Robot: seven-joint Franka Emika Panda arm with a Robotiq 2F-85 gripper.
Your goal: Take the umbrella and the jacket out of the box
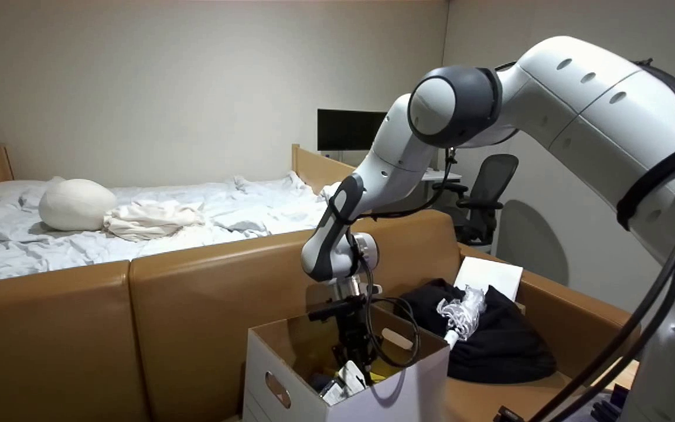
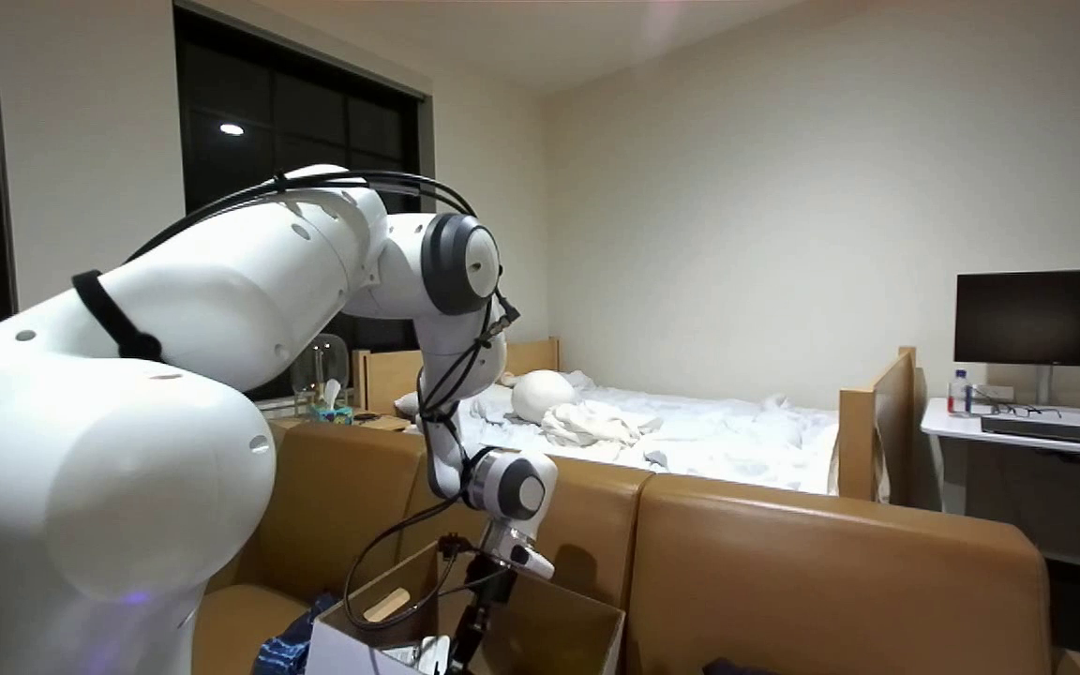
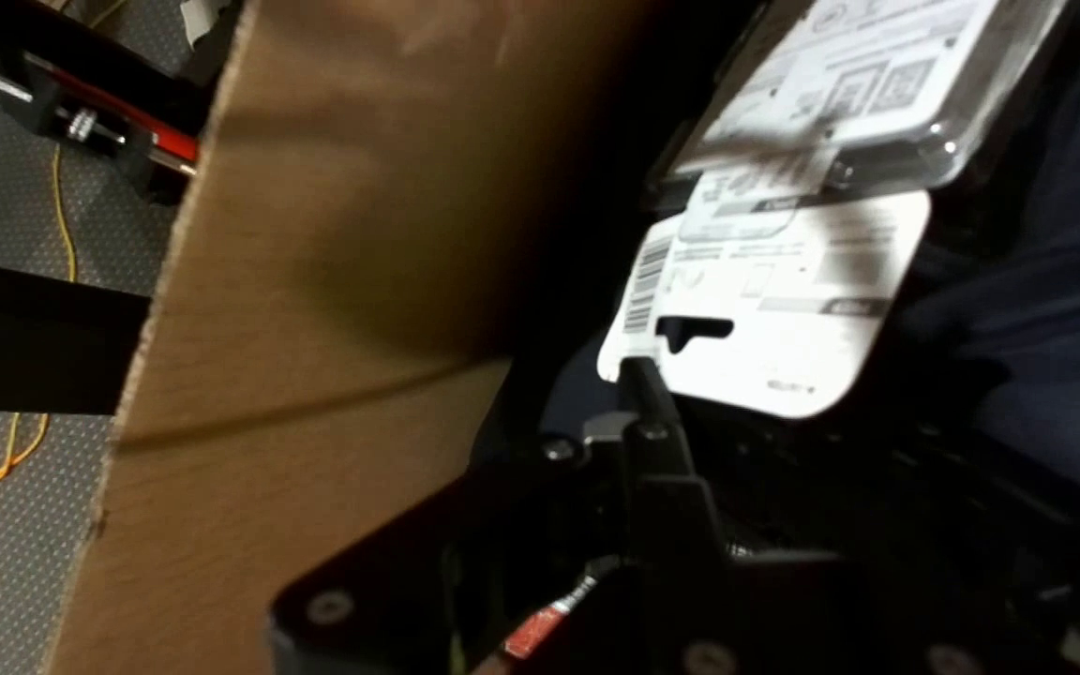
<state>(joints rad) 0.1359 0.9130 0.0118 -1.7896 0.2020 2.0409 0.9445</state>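
Note:
The white cardboard box [image 1: 396, 392] stands open on the couch; its inner wall fills the left of the wrist view [image 3: 362, 281]. My gripper [image 1: 365, 375] points down inside it; its tip also shows low in an exterior view [image 2: 462, 647]. In the wrist view one black fingertip [image 3: 641, 380] overlaps a white hang-tag card [image 3: 774, 319]; the other finger is lost in darkness. Dark navy cloth [image 3: 1056, 403], possibly the jacket, lies in the box. What looks like a folded clear umbrella [image 1: 463, 316] lies outside on black cloth [image 1: 498, 351].
A clear package [image 3: 877, 94] joins the card in the box. A yellow item [image 1: 377, 377] lies near the gripper. The box walls stand close around the wrist, and a cable loop [image 1: 413, 346] hangs at the rim. The couch back [image 1: 226, 293] rises behind.

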